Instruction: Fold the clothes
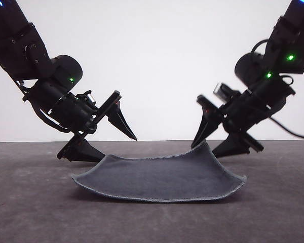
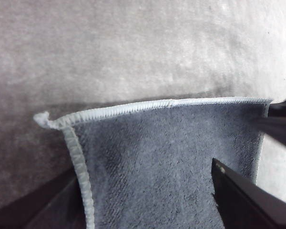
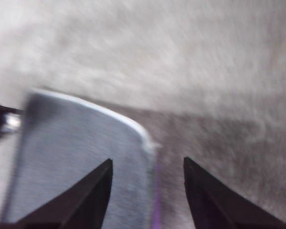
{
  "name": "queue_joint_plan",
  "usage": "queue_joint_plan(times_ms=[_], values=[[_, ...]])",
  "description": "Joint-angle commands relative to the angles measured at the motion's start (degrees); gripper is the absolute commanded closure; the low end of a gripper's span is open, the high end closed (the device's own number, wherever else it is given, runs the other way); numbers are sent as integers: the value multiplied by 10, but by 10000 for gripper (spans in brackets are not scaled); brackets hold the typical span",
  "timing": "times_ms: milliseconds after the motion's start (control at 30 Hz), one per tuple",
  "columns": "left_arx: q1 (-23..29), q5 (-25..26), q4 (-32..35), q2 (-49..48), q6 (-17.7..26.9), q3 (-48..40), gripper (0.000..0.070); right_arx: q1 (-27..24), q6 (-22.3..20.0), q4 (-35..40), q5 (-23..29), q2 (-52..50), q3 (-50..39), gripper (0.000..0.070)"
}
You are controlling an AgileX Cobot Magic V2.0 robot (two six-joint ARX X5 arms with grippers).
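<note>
While the cloth lies grey face up on the tabletop, with its far right corner curled upward, both hands sit at its far edge with fingers spread apart. The left hand is at the far left corner, the right hand at the raised one. A likely fault is a finger sliding over the hem rather than under it, leaving the corner behind. Nothing else obstructs the fold.
</note>
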Motion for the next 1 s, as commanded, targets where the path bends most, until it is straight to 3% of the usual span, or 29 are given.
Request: queue_joint_plan(times_ms=[0, 100, 167, 267, 367, 700, 967], values=[[3, -18, -3, 20, 15, 8, 196, 2, -15, 4, 1, 11, 9, 473], [3, -19, -3, 20, 16, 8, 244, 2, -16, 7, 0, 11, 9, 564], [3, -22, -3, 20, 16, 8, 392, 2, -16, 6, 0, 11, 9, 618], [3, -30, -3, 20, 16, 8, 583, 2, -16, 4, 0, 11, 9, 626], [2, -48, -3, 20, 16, 8, 684, 2, -16, 3, 0, 11, 9, 684], [3, -62, -2, 19, 34, 8, 693, 1, -17, 1, -6, 9, 9, 697], [8, -61, -6, 10, 36, 8, 693, 2, -59, -29, -3, -15, 9, 697]])
